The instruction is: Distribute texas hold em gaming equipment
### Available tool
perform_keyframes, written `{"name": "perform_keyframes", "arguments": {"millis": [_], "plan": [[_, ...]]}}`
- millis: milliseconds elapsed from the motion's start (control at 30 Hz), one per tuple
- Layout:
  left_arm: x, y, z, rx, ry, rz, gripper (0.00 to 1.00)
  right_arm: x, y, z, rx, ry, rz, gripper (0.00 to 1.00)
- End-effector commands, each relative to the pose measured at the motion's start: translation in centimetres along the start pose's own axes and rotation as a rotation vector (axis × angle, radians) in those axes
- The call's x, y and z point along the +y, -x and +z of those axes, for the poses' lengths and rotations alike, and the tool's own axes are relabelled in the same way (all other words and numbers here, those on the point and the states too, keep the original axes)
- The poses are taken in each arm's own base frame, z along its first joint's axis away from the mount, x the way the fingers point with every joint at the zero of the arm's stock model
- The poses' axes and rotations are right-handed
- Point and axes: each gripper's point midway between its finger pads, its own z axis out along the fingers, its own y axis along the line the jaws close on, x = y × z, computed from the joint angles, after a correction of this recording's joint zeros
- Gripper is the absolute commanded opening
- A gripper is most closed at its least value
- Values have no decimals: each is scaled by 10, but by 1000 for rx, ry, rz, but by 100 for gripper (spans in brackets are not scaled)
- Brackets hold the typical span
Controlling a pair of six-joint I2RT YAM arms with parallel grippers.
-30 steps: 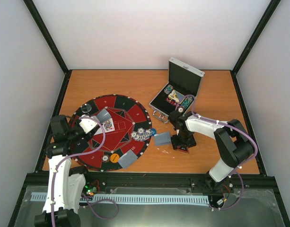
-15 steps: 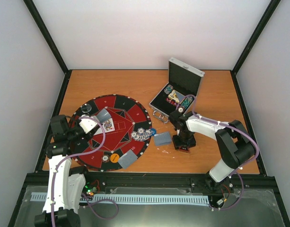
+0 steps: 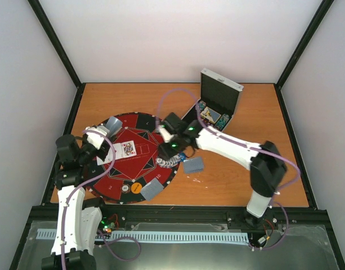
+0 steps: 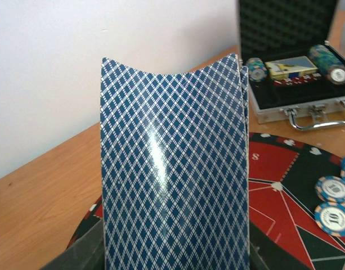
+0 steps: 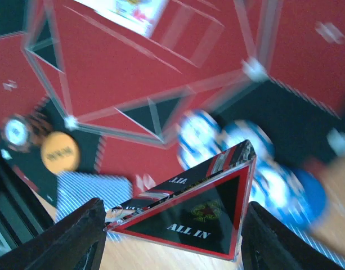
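Between your right fingers [image 5: 71, 242] sits the black-red ALL IN triangle marker [image 5: 200, 211]. It spans the gap from one finger to the other and is gripped there, well above the round red-and-black mat [image 3: 141, 138]. Directly beneath those fingers lies a cluster of blue-and-white poker chips [image 5: 203, 140], blurred in the wrist view. A blue disc [image 5: 307, 194] lies just beside them on the side toward the bare desk [image 3: 234, 185].

Also below the same fingers, off to one side, you can see a yellow disc [image 5: 59, 152] on the mat's black rim. A face-down pile of playing cards [image 5: 90, 194] lies near it. A face-up card [image 3: 127, 149] lies near the mat's centre, between your two sets of fingers.

Your left fingers [image 4: 82, 256] are closed on a few blue-diamond-backed cards [image 4: 172, 169]. These stand upright and bowed, with their backs toward the wrist camera. Beyond those cards, the open aluminium case [image 4: 307, 112] stands on the desk, holding chip rolls [image 4: 330, 62] and a card box [image 4: 293, 67].
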Motion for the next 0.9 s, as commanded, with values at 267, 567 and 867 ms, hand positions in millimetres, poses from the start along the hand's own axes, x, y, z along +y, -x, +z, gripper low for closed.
{"name": "perform_keyframes", "arguments": {"millis": [267,567,867], "plan": [[29,16,-9,-50,166,-101,37,119,53,117,74,60,-494,43],[29,14,-8,-51,172,-90,38,118,40,148,140,-10,-536,42],[37,12,-9,-43,212,-87,38,129,8,157,219,-26,-572,42]]}}
